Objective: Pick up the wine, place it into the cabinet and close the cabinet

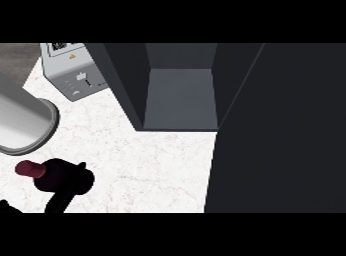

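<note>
Left hand (pixel 64 180), at the lower left edge, reaches toward the wine (pixel 31 169), well left of the open cabinet (pixel 177 95).

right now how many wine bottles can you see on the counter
1. The wine bottle is at the lower left of the counter, dark with a red cap, left of the open cabinet. The grey cylinder at the left may hide more.
</note>
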You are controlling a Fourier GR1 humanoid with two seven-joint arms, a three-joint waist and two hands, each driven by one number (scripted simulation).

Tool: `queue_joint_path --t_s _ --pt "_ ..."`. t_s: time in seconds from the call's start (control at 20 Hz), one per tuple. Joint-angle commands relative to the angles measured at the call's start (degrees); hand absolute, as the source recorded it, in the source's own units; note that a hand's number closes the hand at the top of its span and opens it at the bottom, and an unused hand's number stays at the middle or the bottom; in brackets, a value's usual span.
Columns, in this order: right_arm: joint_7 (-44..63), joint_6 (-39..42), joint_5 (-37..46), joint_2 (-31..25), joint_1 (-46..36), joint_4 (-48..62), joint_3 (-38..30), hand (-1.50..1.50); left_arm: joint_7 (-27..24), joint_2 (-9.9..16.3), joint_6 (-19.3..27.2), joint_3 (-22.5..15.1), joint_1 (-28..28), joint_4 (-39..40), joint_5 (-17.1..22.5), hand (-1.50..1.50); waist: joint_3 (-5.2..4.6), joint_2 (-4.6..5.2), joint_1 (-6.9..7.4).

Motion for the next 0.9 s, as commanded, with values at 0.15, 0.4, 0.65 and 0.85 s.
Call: queue_joint_path --t_s 0.15,0.4,0.65,0.85 --pt "0.99 1.67 -2.94 -0.68 2.81 -3.96 -0.05 -1.50 -4.36 -0.73 1.16 0.84 -5.23 5.49 6.68 -1.50 -0.04 0.09 -0.32" --pt "1.89 -0.65 -3.28 -0.11 0.67 -5.08 -1.22 -1.50 -7.50 -1.36 1.16 -0.98 -4.30 4.40 10.00 -1.50 -0.14 -0.01 -0.01" --pt "1.24 0.15 -3.14 0.04 1.37 -4.60 0.11 -1.50 -9.57 -0.76 0.71 0.51 -5.90 6.60 14.04 -1.50 -0.24 -0.08 -0.22" --pt "2.39 -1.42 -2.49 0.16 -0.17 -5.49 0.24 -1.50 -12.52 -1.63 -1.58 2.06 -6.16 6.94 16.78 -1.50 -0.30 -0.09 0.08"
